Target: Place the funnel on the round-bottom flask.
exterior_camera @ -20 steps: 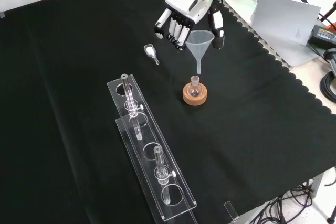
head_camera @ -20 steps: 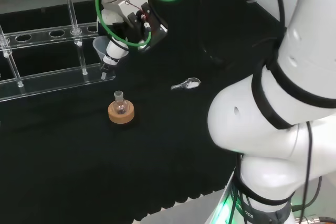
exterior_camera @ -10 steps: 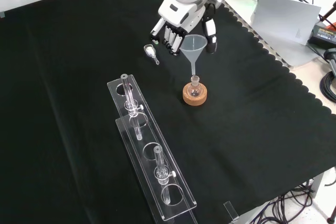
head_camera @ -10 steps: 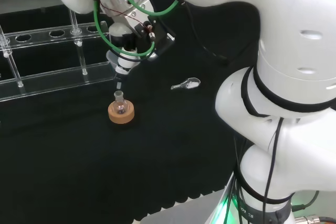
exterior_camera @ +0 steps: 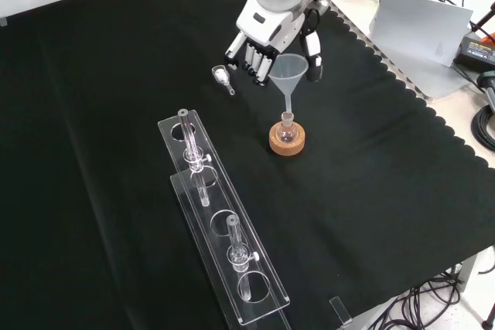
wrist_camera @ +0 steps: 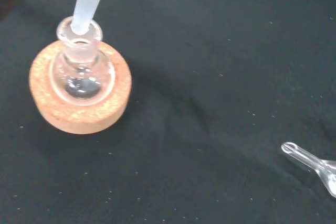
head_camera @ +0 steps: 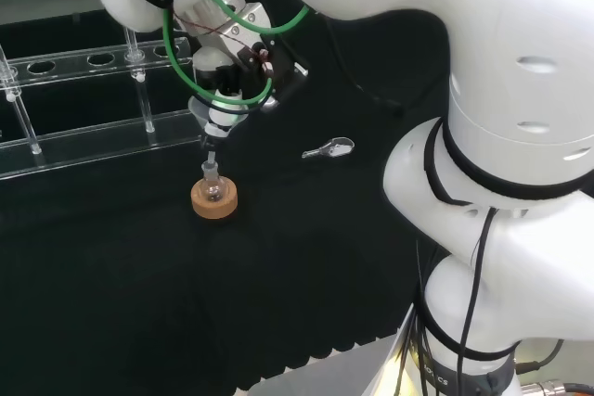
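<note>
Clear plastic funnel [exterior_camera: 291,73] pinched in the hand [exterior_camera: 267,36], stem tip at, perhaps just inside, the mouth of the round-bottom flask [wrist_camera: 79,68] on its cork ring [exterior_camera: 287,141]; lowering and letting go left to do.

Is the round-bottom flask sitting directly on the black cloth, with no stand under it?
No: in the wrist view the round-bottom flask rests in a cork ring that lies on the cloth.

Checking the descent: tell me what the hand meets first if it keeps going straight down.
The funnel held by the hand leads; its stem tip sits at the round-bottom flask mouth, so probably the flask neck on its cork ring.
</note>
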Available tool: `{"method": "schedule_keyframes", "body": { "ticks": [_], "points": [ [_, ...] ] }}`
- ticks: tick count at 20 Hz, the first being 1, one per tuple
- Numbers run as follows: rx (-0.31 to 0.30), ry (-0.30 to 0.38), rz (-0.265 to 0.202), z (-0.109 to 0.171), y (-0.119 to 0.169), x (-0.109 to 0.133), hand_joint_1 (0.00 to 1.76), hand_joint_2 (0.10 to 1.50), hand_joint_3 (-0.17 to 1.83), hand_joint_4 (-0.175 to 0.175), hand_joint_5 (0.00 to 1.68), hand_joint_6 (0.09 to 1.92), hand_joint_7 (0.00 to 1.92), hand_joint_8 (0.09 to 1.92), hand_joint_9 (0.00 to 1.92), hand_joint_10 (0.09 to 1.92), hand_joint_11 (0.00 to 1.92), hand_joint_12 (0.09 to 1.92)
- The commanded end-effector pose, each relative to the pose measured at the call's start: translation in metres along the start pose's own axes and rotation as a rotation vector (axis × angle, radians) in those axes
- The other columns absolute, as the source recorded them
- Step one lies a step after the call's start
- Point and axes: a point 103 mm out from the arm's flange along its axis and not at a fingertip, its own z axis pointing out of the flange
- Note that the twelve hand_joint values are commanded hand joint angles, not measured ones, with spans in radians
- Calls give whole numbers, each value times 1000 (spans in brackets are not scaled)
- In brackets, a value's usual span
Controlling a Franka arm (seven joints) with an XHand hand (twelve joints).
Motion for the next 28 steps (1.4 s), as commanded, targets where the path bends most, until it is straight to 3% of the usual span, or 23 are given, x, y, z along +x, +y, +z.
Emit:
{"method": "schedule_keyframes", "body": {
  "ticks": [1,28],
  "points": [
    [-11,-3,-24,-9,-3,5,761,574,499,53,868,749,1232,469,1081,315,0,1522],
    [16,23,-40,0,6,8,755,576,504,49,856,749,1221,471,1068,307,0,1514]
  ]
}}
